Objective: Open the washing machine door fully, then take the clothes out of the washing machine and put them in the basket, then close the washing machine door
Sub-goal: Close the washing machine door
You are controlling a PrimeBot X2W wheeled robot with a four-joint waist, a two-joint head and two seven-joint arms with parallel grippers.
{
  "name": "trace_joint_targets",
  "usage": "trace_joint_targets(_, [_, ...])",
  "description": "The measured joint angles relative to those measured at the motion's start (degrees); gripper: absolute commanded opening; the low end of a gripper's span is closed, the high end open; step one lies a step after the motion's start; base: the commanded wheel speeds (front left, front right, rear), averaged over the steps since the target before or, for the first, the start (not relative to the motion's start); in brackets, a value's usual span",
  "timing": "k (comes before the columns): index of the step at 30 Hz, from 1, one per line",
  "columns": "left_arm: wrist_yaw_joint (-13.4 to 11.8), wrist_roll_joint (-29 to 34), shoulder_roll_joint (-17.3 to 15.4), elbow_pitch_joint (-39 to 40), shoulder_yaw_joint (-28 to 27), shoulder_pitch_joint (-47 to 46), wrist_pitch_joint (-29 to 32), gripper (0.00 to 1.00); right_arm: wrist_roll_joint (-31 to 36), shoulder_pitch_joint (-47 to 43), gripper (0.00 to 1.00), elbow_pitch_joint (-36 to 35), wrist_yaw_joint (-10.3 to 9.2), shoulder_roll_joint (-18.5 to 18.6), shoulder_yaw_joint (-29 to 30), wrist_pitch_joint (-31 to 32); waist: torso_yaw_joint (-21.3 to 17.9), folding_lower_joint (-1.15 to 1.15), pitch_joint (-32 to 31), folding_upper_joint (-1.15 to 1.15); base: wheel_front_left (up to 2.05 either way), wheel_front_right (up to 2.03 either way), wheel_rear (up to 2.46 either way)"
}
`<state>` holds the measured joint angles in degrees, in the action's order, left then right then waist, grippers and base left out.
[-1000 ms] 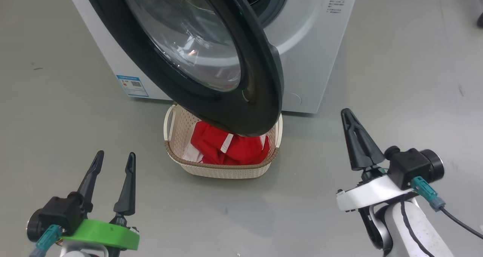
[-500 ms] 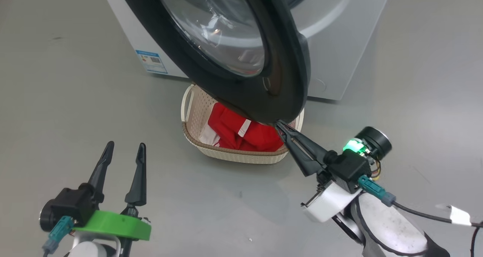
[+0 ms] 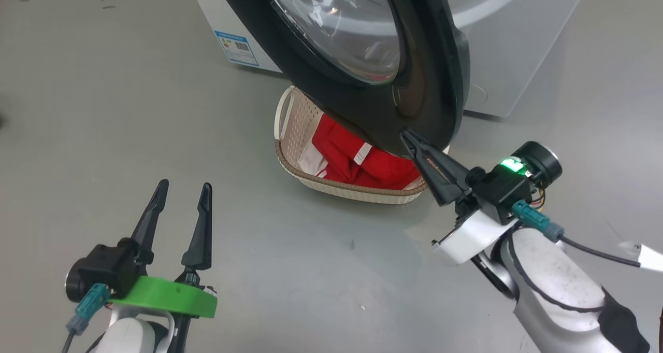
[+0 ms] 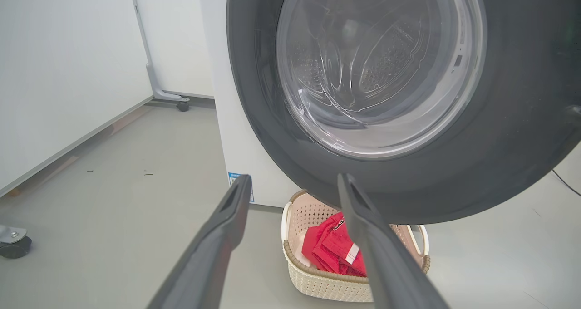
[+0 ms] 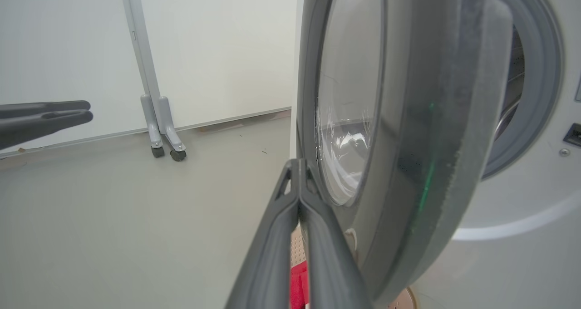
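Observation:
The washing machine (image 3: pixel 507 52) is white, and its door (image 3: pixel 435 83), a black rim around a clear glass bowl, stands swung out over the basket (image 3: pixel 357 189). Red clothes (image 3: pixel 373 161) with white trim lie in the cream basket on the floor. My right gripper (image 3: pixel 405 133) is shut and empty, its tip at the door's lower rim on the outer face; in the right wrist view the gripper (image 5: pixel 297 164) points up beside the glass of the door (image 5: pixel 435 132). My left gripper (image 3: pixel 185 185) stands open and empty at lower left, well short of the basket (image 4: pixel 327 286) and clothes (image 4: pixel 333 250).
A blue label (image 3: pixel 236 47) marks the machine's front lower corner. A wheeled stand leg (image 5: pixel 161 127) and white wall panels stand to the left of the machine. A caster (image 4: pixel 13 245) sits at the left edge. Grey floor surrounds the basket.
My right gripper swung from upright at the right to point up-left against the door's lower rim. The head view shifted, so the machine and basket sit further right and higher. The left gripper stays open.

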<state>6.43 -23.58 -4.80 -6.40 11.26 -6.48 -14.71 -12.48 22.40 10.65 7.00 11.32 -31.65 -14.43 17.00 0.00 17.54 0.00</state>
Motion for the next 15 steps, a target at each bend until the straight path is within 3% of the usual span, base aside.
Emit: trace_joint_targets(15, [0.5,0.3,1.3,-0.1,0.3,-3.1,0.0,1.0,-1.6,5.8,0.0,2.5,0.48,1.4,5.0,0.0,1.0,0.0,4.8,0.0,0.0,0.0,0.0])
